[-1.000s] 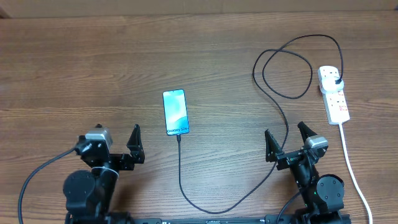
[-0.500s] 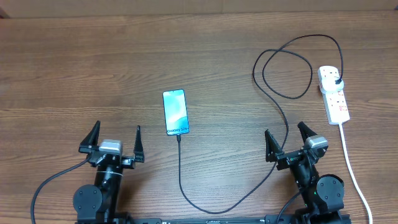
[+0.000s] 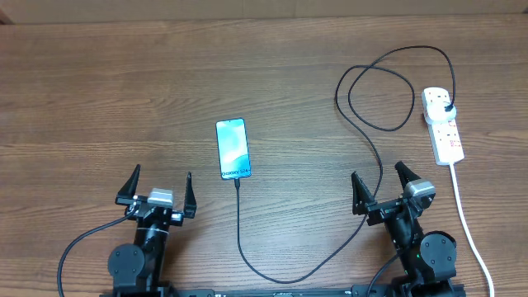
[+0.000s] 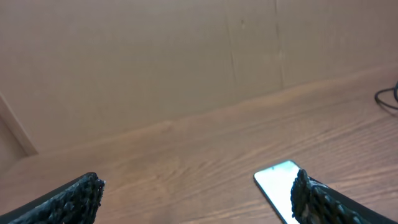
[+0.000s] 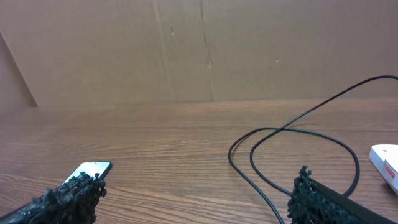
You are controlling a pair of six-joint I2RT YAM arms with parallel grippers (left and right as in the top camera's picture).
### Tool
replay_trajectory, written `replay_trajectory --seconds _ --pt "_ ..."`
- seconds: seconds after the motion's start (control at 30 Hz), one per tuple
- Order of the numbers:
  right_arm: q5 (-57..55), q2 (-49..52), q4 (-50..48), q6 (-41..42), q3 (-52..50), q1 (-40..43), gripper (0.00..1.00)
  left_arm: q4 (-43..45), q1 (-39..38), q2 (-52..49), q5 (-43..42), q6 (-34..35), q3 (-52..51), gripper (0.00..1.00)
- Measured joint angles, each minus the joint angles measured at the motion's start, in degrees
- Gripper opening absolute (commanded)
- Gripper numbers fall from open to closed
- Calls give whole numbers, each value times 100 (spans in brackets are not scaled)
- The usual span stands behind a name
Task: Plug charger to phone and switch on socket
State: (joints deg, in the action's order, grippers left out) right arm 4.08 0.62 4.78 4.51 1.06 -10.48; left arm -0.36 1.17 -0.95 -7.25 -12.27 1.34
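My left gripper [image 3: 162, 175] and right gripper [image 3: 377, 172] gape wide, empty. The phone [image 3: 233, 148] lies at my left's 2 o'clock, the charger [image 3: 239, 223] tip touching its 6 o'clock end. The socket [image 3: 443, 128] is at my right's 2 o'clock. I'd pinch the tip squarely and push straight in.

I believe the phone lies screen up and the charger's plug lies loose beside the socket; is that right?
Not quite: the overhead view shows the charger's plug seated at the far end of the socket, not loose beside it. The phone does lie screen up.
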Motion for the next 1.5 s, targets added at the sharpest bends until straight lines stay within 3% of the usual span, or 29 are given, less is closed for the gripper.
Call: replay_trajectory --seconds 0.27,1.5 --pt "2 0 0 -2 0 0 100 -343 0 4 2 -37 -76 100" --pt "0 0 0 -4 0 -2 100 -341 0 7 2 -37 -76 100"
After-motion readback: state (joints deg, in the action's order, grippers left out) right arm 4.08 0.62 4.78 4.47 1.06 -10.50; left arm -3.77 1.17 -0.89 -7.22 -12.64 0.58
